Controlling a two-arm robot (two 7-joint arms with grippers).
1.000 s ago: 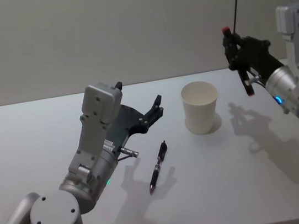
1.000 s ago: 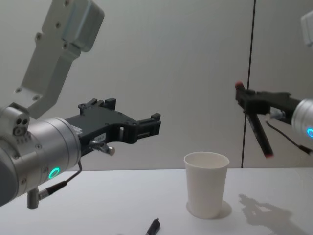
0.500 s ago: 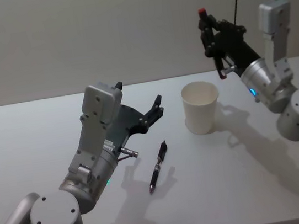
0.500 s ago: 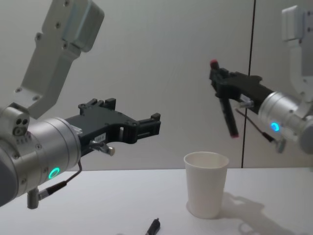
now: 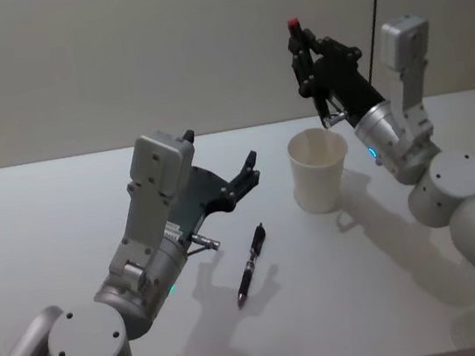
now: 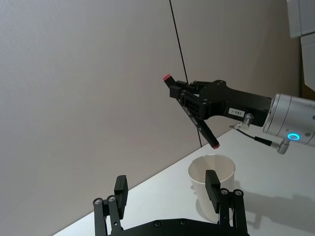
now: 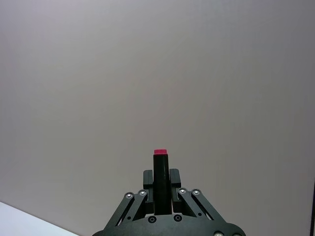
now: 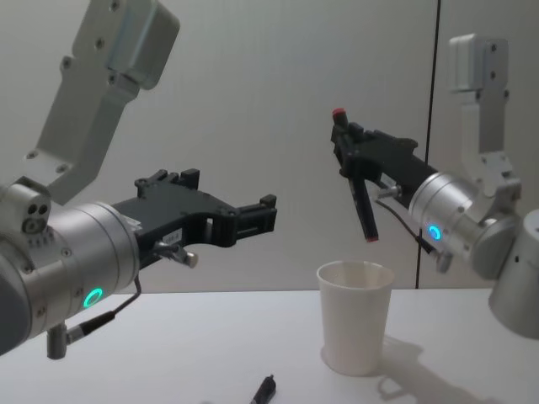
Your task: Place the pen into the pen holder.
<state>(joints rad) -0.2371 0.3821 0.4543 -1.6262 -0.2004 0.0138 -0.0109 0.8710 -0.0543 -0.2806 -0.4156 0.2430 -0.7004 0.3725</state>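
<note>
The pen (image 8: pixel 364 210), pinched by the right gripper (image 8: pixel 354 160), hangs tilted, tip-down, just above the pen holder (image 8: pixel 354 324) toward the table's far edge, awaiting careful lowering and release, while the left gripper (image 8: pixel 257 217) hovers spread.

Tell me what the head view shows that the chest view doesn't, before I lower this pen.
Head view gives: the spare pen at full length, lying on the table near the left gripper, plus a look down into the mouth of the cup.
Chest view gives: side-on, the gap between the lower tip of the held pen and the cup rim, with the pen tilted.
Shared: the right gripper, jaws shut on the held pen above the cup, and the left gripper idle, jaws open.
</note>
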